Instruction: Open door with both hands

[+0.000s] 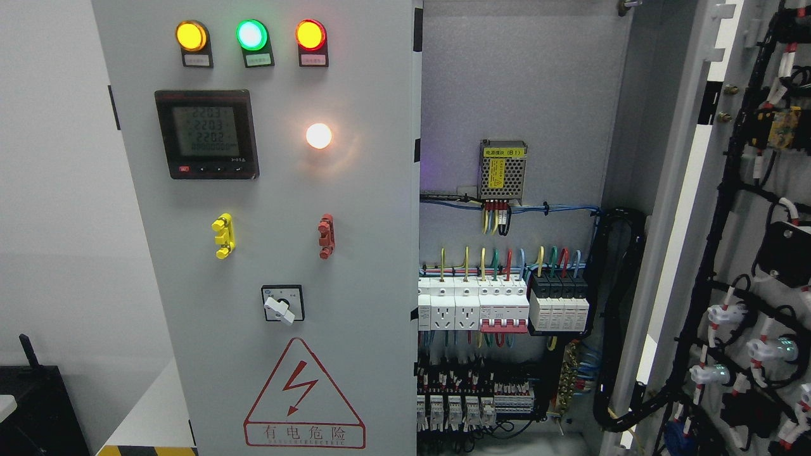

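A grey electrical cabinet fills the head view. Its left door (pixel 355 253) is shut and carries four lit lamps, a digital meter (pixel 206 134), a yellow handle (pixel 223 235), a red handle (pixel 325 235) and a rotary switch (pixel 282 305). The right door (pixel 747 253) stands swung open at the right, its inner side with black cable bundles facing me. Between them the cabinet interior (pixel 519 95) shows a power supply (pixel 503 170), breakers (pixel 500 307) and coloured wires. Neither of my hands or arms is in the picture.
A white wall (pixel 57 221) lies left of the cabinet. A black object (pixel 35 405) sits at the lower left corner, beside a white surface with a yellow-black striped edge (pixel 146 450). A red-bordered warning triangle (pixel 304 396) marks the left door's lower part.
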Tool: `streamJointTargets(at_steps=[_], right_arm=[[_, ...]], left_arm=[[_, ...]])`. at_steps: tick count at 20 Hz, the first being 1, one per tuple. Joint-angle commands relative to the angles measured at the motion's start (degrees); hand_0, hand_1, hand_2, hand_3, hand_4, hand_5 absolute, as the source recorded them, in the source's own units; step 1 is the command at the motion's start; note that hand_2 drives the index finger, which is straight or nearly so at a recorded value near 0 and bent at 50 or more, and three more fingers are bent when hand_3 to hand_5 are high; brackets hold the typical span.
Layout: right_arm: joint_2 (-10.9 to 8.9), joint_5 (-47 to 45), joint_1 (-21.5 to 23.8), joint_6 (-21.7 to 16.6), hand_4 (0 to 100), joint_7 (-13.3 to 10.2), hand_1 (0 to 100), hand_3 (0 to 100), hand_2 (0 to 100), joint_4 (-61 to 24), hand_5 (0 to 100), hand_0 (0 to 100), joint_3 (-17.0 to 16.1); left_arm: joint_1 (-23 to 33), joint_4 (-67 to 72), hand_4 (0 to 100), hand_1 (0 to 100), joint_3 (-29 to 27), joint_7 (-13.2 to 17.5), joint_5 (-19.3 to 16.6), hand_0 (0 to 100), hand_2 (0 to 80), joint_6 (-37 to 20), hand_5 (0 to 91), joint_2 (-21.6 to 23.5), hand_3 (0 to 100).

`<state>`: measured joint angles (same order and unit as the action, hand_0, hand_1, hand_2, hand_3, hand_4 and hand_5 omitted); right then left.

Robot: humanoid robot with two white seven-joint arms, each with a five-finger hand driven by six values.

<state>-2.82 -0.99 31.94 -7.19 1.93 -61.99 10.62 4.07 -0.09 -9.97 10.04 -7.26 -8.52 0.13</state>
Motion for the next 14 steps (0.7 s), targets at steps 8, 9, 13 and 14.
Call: streamJointTargets(at_steps=[8,9,13,14], right_arm=[[-9.31,-1.2,11.1,-19.5,0,0.1,39,0,0,-37.1,0,12,4.7],[-9.57,-1.1,10.3,-21.1,0,0.1,39,0,0,-37.5,0,12,5.0],[-11.24,-1.2,8.7,-23.7,0,0.1,39,0,0,-41.4,0,12,5.4],[-11.68,-1.3,8.3,-25.2,0,0.2,39,0,0,-42.5,0,12,5.4]], left_arm=[[0.0,0.5,0,39,0.0,0.2,0.2,12,0.0,0.0,0.0,-2.0,0],[0.0,0.6,0,39,0.0,0.2,0.2,12,0.0,0.0,0.0,-2.1,0],[0.0,0.5,0,39,0.0,0.2,0.2,12,0.0,-0.1,0.0,-2.1,0],[0.0,0.6,0,39,0.0,0.2,0.2,12,0.0,0.0,0.0,-2.1,0]])
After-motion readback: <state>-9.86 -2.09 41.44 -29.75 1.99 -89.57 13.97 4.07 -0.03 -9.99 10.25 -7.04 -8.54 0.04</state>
